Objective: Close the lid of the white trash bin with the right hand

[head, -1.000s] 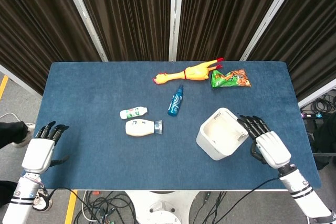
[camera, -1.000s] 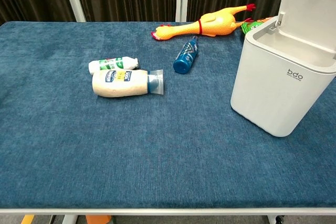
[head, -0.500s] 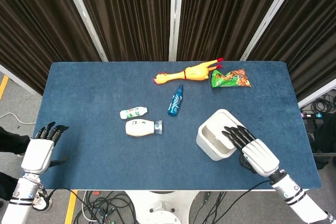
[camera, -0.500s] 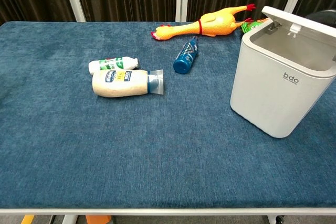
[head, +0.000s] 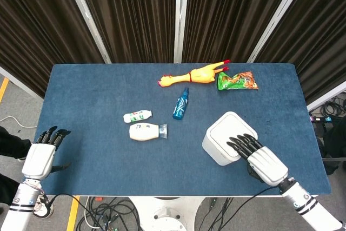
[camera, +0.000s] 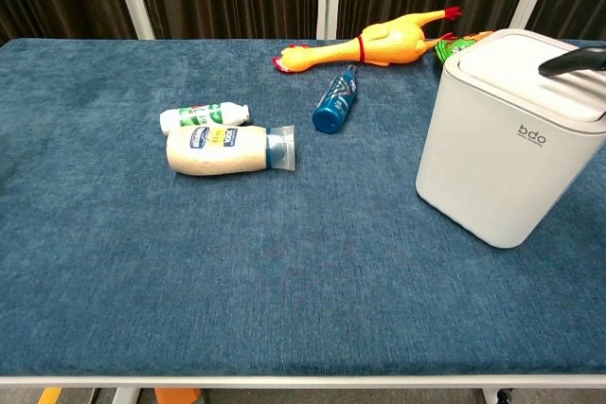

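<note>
At the near right of the counter (head: 86, 90), the right hand (head: 258, 158) lies flat with its fingers (head: 241, 143) spread on the lid (camera: 516, 61) of the white trash bin (camera: 502, 163), holding nothing; the lid sits down shut. The left hand (head: 42, 152) hangs off the near left edge, fingers loosely apart and empty. Mid-counter lie a cream bottle (camera: 227, 149) and a small white bottle (camera: 204, 117) just behind it, then a blue bottle (camera: 334, 100). Farthest are a rubber chicken (camera: 379, 43) and a green snack bag (head: 236, 80)
</note>
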{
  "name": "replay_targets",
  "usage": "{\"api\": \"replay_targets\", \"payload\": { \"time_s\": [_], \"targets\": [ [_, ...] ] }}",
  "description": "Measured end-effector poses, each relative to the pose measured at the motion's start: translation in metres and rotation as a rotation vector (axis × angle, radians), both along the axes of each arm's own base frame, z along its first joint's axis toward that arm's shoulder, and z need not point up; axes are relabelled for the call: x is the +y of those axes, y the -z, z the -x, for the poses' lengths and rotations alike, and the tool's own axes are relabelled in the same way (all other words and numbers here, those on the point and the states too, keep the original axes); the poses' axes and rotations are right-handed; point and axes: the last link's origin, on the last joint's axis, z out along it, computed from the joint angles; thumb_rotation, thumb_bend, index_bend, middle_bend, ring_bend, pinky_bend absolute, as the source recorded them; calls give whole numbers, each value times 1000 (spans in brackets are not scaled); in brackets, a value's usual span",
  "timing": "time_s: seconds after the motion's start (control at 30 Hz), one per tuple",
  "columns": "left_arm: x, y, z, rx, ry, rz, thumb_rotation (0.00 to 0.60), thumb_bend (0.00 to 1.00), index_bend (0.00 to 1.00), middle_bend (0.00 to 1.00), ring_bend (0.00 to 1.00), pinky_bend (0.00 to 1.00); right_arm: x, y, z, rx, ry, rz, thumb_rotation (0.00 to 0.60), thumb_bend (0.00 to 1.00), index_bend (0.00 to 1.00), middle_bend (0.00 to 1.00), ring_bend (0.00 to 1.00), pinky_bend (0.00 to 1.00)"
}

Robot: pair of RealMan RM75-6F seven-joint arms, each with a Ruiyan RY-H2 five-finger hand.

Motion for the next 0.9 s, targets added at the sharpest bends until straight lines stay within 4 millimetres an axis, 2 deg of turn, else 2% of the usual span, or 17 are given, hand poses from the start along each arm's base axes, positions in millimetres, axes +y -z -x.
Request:
{"api": "replay_targets", "payload": {
  "time_s": [0.4, 0.57, 0.77, 0.9],
  "targets": [
    [0, -1, 1, -2, -4, -2, 600, 0, 198, 178, 75, 180, 0, 9, 0, 83, 21, -43, 600, 1000, 0, 163, 86, 20],
    [0, -2, 1, -2, -3, -7, 600, 0, 198, 178, 75, 180, 0, 7, -1, 75, 16, -26, 600, 1000, 0, 131, 83, 22],
    [-1, -1, 2, -3, -4, -7, 600, 0, 198, 178, 75, 180, -3, -13, -7, -18, -15, 95, 600, 1000, 0, 97, 63, 0],
    [0, -1, 1, -4, -3, -9, 600, 0, 198, 178, 75, 180, 1, -33, 3, -80, 3, 196, 600, 1000, 0, 95, 63, 0]
  ]
}}
